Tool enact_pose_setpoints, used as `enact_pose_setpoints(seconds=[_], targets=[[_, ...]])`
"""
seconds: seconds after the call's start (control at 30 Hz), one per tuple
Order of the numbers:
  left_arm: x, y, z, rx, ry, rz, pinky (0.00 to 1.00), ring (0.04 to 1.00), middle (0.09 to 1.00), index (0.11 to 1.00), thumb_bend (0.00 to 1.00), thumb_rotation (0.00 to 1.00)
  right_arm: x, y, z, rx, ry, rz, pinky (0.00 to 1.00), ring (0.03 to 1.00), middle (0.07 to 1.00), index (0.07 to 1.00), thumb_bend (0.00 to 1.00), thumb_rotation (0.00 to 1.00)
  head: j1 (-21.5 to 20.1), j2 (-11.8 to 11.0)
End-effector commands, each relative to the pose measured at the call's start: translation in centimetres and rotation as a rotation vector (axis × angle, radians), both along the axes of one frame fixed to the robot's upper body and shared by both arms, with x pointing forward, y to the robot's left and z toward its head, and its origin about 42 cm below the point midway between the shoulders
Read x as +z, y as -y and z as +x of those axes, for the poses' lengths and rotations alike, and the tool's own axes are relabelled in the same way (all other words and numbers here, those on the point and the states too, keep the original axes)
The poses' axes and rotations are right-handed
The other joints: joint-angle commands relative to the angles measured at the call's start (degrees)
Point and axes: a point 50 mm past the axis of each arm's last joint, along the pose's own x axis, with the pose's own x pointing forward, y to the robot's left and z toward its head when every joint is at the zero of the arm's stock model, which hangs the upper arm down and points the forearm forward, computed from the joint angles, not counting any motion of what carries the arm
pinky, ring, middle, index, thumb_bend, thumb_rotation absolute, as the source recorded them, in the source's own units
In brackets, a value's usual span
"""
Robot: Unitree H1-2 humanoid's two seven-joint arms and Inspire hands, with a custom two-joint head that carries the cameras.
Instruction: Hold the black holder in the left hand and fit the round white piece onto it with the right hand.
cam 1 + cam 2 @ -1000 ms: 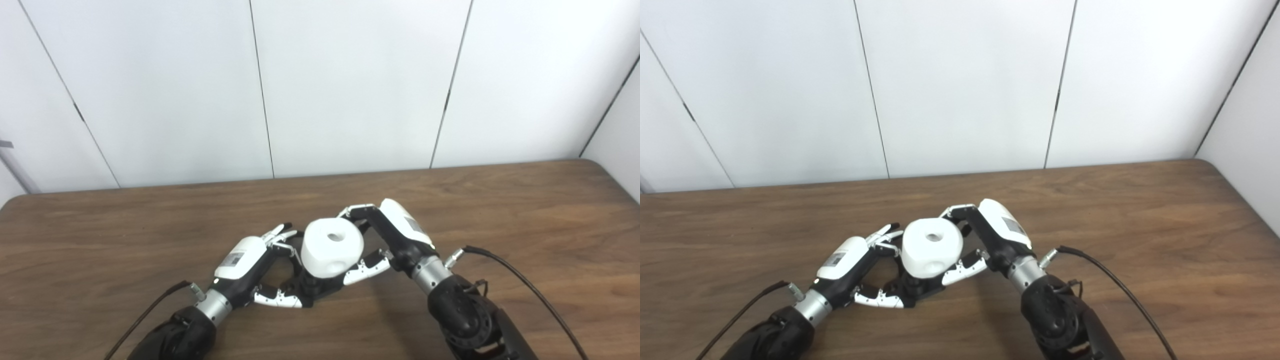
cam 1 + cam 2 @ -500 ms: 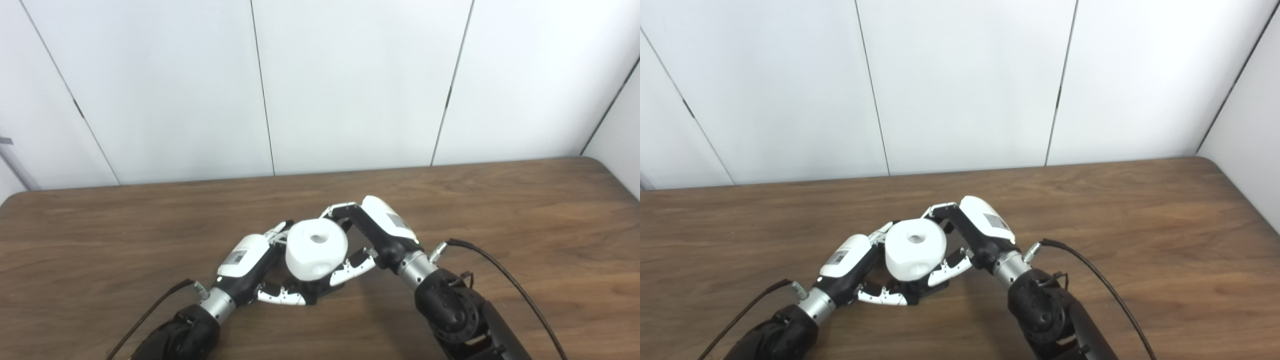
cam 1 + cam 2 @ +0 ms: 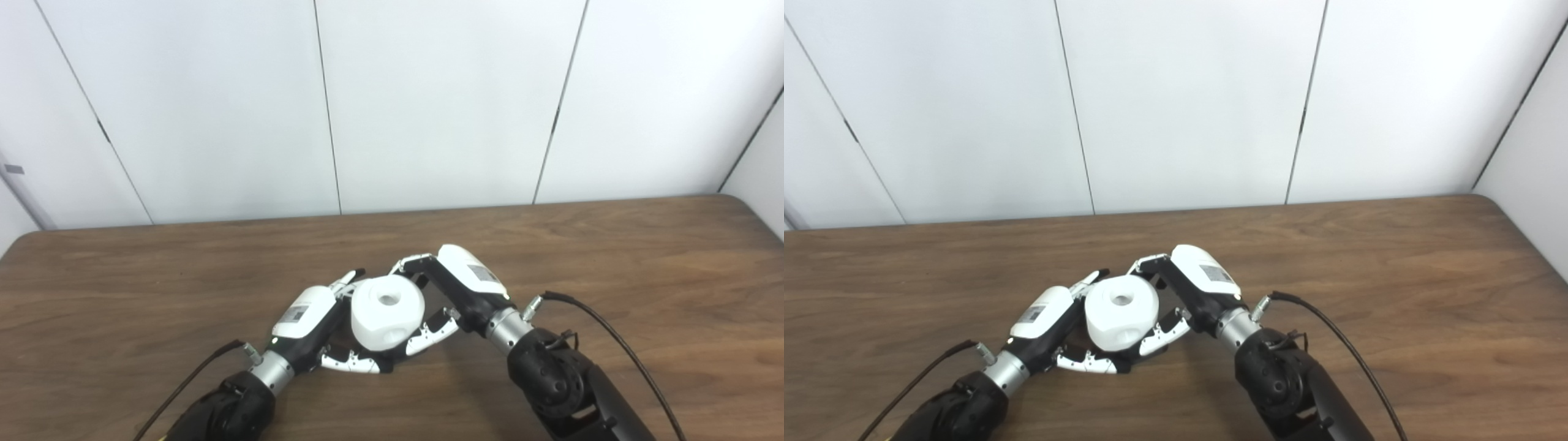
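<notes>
1. A round white piece (image 3: 387, 311), a chunky plastic drum with a hole in its top face and a smaller dimple low on its side, is held above a dark brown wooden table (image 3: 612, 257) between the robot's two hands.

2. The right hand (image 3: 456, 288), white-shelled over black, is closed on the white piece: curled fingers (image 3: 409, 264) are hooked over its far edge and the thumb (image 3: 432, 331) is pressed against its near, lower side.

3. The left hand (image 3: 309, 318) is set just beside the piece on the other side, with its fingers wrapped inward beneath it and its thumb (image 3: 349, 362) laid along the bottom.

4. The black holder (image 3: 1127, 361) is seen only as a dark sliver under the white piece, between the two thumbs; it appears to be gripped by the left hand, though most of it is hidden.

5. Whether the white piece is seated fully on the holder cannot be told, as the joint is covered by the drum and the fingers.

6. A black cable (image 3: 612, 340) is seen trailing from the right wrist across the table, and another (image 3: 190, 383) from the left wrist.

7. Plain white wall panels (image 3: 441, 104) stand behind the table.
</notes>
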Motion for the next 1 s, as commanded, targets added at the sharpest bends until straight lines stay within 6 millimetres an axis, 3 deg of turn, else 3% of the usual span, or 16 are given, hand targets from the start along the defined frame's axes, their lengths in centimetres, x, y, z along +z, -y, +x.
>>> enact_pose_setpoints(seconds=[0.0,0.97], targets=[[-6.9,1.2,-5.3,-0.064,-0.242,0.162,0.97,1.000,0.908,0.485,0.52,0.05,1.2,-0.1,0.5,0.028,0.042,-0.026,0.64,0.723,0.717,0.481,0.52,0.13,0.0,0.3],[-6.7,1.1,-5.6,-0.061,-0.247,0.165,0.96,0.991,0.907,0.484,0.52,0.05,2.4,2.0,0.6,0.018,0.064,-0.069,0.64,0.719,0.713,0.482,0.52,0.13,-0.6,1.9]])
